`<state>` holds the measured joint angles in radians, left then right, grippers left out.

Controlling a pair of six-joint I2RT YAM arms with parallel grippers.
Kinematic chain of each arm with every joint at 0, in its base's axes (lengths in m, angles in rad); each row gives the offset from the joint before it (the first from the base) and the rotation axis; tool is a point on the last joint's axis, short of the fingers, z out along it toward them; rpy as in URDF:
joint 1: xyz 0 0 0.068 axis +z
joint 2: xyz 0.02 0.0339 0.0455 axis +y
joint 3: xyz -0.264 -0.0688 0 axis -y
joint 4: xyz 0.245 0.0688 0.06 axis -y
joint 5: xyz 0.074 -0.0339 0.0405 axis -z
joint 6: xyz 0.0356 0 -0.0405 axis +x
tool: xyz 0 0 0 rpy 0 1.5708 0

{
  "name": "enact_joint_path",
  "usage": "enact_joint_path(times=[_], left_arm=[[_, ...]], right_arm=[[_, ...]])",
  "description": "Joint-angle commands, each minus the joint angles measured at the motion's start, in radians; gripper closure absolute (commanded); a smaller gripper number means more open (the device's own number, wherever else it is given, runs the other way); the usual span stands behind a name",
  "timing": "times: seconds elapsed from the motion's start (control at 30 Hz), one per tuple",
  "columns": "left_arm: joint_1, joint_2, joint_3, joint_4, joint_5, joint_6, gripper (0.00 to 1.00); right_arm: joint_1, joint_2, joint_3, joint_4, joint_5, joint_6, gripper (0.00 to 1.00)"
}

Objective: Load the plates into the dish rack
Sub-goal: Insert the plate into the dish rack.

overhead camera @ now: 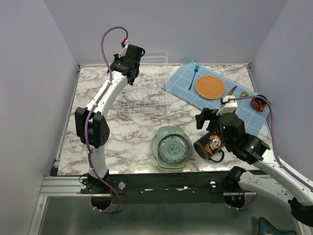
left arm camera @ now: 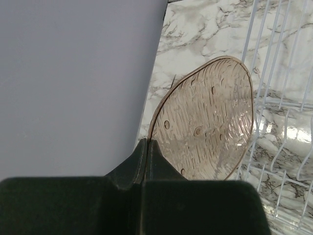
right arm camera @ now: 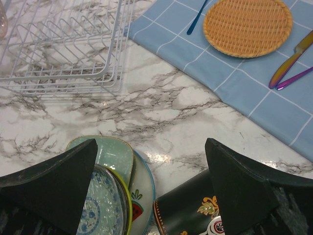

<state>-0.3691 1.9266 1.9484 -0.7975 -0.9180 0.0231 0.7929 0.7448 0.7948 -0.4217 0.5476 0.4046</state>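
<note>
One marble table point(overhead camera: 137, 132) held everything. Toward its back sat the white wire dish rack point(overhead camera: 144, 93), no plates visible in its slots. Near the front lay a stack of plates point(overhead camera: 171, 147), teal-patterned one uppermost. The left gripper point(left arm camera: 146, 147), jaws pinching the rim of a brownish plate point(left arm camera: 205, 122), held it on edge just beside the rack's wires, probably to slip it between prongs. The right gripper point(right arm camera: 150, 147) hung spread wide, empty, just behind the stack and a black mug point(overhead camera: 208, 147), likely for the next pick.
</note>
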Motion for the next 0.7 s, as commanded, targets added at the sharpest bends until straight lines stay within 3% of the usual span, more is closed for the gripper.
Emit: enact_joint_path(times=[0.0,0.67], left_arm=[[-0.005,0.021,0.023,-0.014,-0.076,0.026,1.0],[-0.068,0.12,0.089,-0.019,-0.214,0.107,1.0]], right_arm=[[0.006,-0.005,-0.017,-0.023,0.035,0.028,0.0],[0.005,-0.015,-0.046,-0.023,0.035,0.039,0.0]])
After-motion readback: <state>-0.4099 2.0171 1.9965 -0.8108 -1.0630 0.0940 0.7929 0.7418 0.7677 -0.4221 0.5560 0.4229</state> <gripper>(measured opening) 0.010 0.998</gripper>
